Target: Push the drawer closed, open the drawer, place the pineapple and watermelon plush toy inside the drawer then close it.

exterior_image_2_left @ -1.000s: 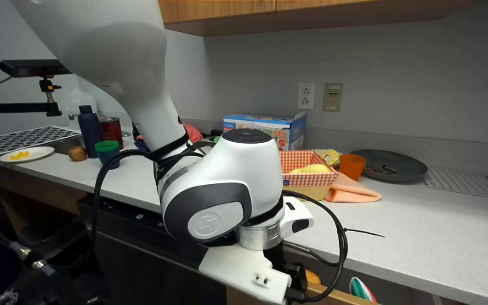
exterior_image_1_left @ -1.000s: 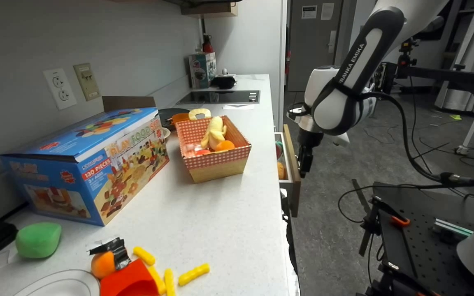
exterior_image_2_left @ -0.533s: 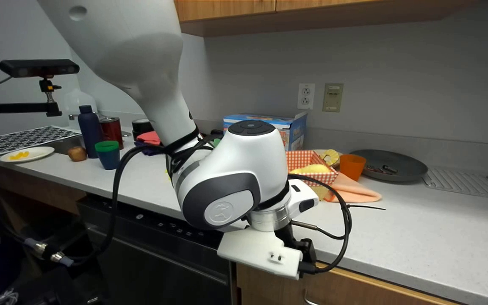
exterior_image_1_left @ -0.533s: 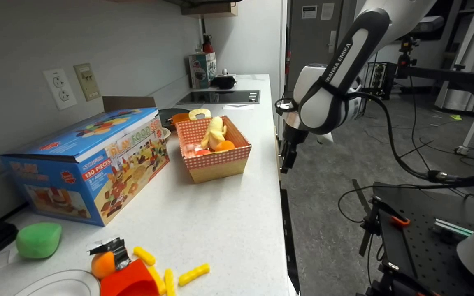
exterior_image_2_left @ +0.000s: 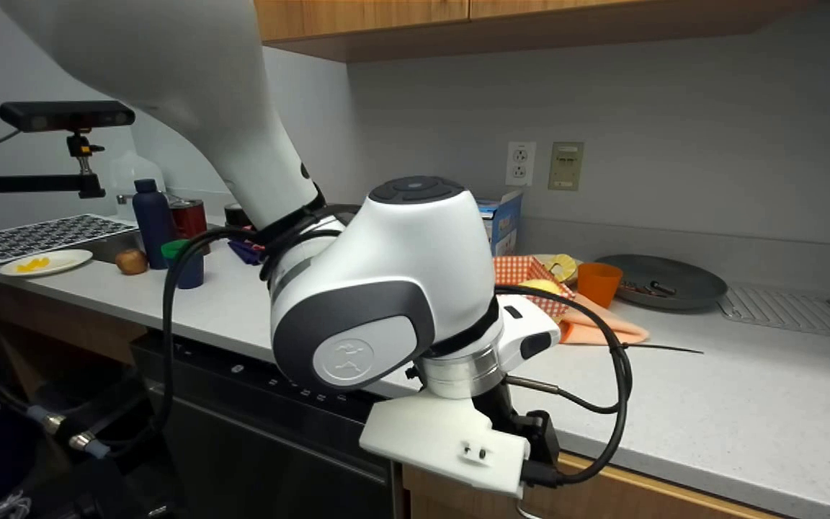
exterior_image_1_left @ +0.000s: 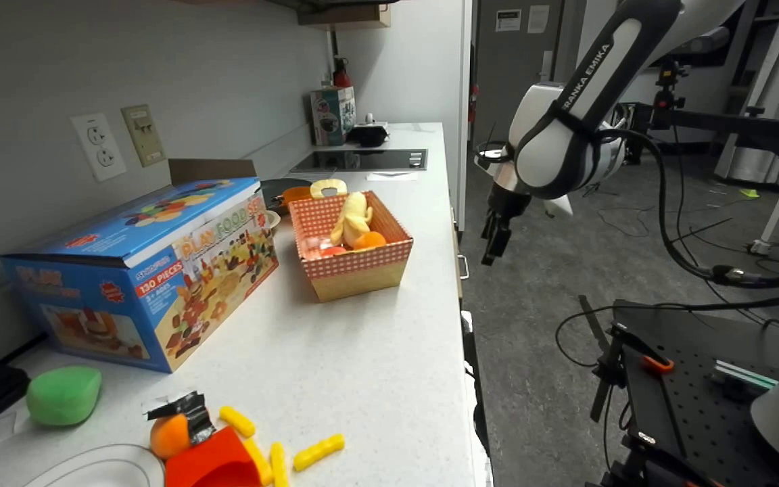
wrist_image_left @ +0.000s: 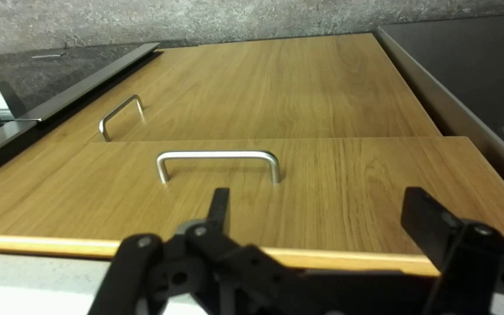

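The drawer is shut, its light-wood front (wrist_image_left: 344, 188) lying flush under the counter in the wrist view. Its silver bar handle (wrist_image_left: 219, 154) stands beyond and to the left of my gripper. The drawer front (exterior_image_2_left: 624, 497) also shows in an exterior view, as does the handle (exterior_image_1_left: 464, 267). My gripper (wrist_image_left: 317, 197) is open and empty, its fingers wide apart. In an exterior view the gripper (exterior_image_1_left: 489, 257) hangs just out from the drawer, touching nothing. The watermelon toy and an orange-brown toy, perhaps the pineapple, are hidden inside the shut drawer.
The counter edge (exterior_image_1_left: 454, 318) runs above the drawer. On the counter stand a checked basket (exterior_image_1_left: 356, 277) with toy food, a yellow ring (exterior_image_1_left: 328, 187) behind it and a play food box (exterior_image_1_left: 146, 270). A cupboard door with its own handle (wrist_image_left: 120, 114) lies below the drawer.
The drawer stood open with toys inside one second ago, then was pushed shut with the gripper at its front. The gripper has since drawn back and away from the front.
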You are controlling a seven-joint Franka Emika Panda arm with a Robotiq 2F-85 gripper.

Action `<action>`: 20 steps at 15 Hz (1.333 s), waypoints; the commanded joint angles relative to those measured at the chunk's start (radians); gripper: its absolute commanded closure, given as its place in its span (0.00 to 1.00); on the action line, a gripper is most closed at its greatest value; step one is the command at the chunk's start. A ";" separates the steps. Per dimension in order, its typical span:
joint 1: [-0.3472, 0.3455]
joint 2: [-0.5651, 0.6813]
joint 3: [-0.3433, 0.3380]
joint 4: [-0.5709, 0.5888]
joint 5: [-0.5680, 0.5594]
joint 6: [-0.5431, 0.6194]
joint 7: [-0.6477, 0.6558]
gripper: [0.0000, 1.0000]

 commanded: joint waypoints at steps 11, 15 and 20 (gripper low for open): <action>0.039 -0.467 0.059 -0.179 0.575 -0.117 -0.478 0.00; 0.032 -0.458 0.050 -0.175 0.583 -0.108 -0.478 0.00; 0.034 -0.461 0.047 -0.181 0.587 -0.110 -0.481 0.00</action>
